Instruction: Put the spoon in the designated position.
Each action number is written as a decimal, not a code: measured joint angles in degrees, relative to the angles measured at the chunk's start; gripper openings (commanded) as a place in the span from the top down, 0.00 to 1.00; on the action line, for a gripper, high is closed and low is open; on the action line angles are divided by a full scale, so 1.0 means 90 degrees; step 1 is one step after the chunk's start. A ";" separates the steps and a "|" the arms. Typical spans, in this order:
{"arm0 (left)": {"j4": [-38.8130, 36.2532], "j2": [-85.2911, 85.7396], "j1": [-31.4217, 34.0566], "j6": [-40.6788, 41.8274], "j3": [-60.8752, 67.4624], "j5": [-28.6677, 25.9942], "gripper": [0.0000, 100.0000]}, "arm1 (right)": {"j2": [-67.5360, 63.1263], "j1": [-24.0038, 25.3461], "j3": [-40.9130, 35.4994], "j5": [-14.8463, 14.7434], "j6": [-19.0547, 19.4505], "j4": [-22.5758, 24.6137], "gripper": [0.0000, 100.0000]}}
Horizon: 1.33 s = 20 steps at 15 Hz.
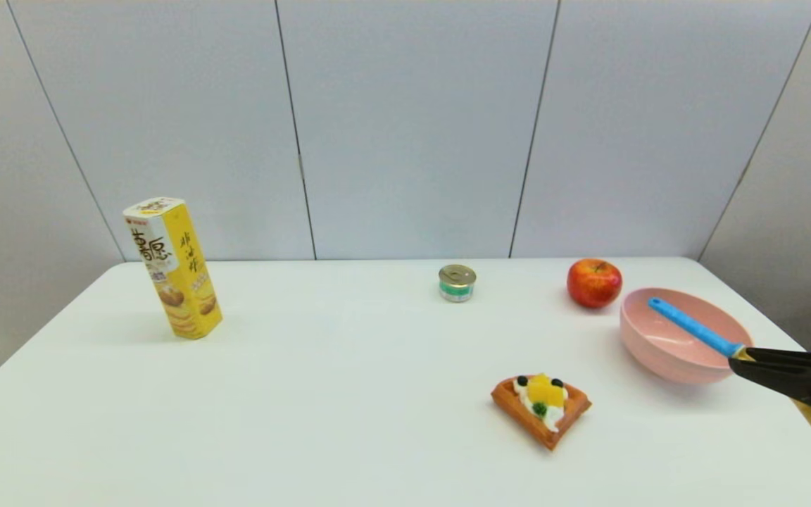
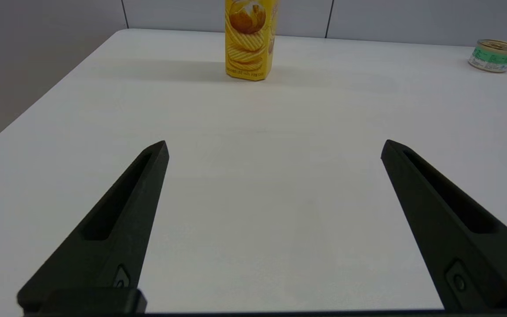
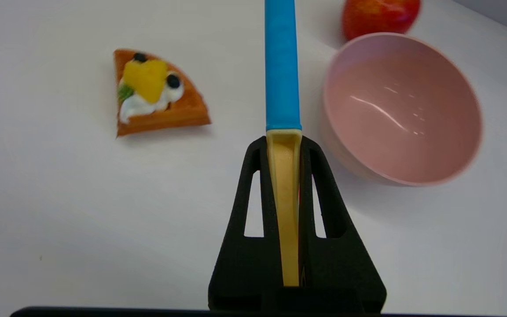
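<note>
My right gripper point(image 1: 742, 359) is shut on the spoon point(image 1: 694, 327), pinching its pale yellow neck, and holds it in the air at the table's right side. The bright blue handle sticks out past the fingertips and crosses in front of the pink bowl point(image 1: 659, 352). In the right wrist view the spoon point(image 3: 282, 79) runs straight out from between the fingers point(image 3: 253, 176), with the pink bowl point(image 3: 403, 110) empty beside it. My left gripper point(image 2: 274, 147) is open over bare white tabletop on the left side and does not show in the head view.
A waffle slice with fruit point(image 1: 541, 408) lies in front of the bowl to its left. A red apple point(image 1: 594, 283) sits behind the bowl, a small tin can point(image 1: 457, 283) at the back centre, and a tall yellow snack box point(image 1: 173, 267) at the back left.
</note>
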<state>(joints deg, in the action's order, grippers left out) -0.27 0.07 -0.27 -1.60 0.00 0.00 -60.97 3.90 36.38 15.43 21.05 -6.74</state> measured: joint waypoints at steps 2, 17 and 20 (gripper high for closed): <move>-0.0003 0.0000 0.0000 0.0003 0.0000 0.0000 0.00 | 0.0003 -0.0156 -0.0131 0.0270 0.0530 0.0018 1.00; 0.0000 0.0000 0.0000 -0.0003 0.0000 0.0000 0.00 | -0.2236 -0.2678 -0.0459 0.3167 0.7203 0.0140 1.00; 0.0003 0.0000 0.0000 0.0000 0.0000 -0.0003 0.00 | -0.2662 -0.3142 -0.0245 0.3338 0.8058 -0.0016 1.00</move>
<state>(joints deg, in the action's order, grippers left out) -0.24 0.07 -0.27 -1.60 0.00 -0.02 -84.92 -24.38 34.17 45.47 93.57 -6.89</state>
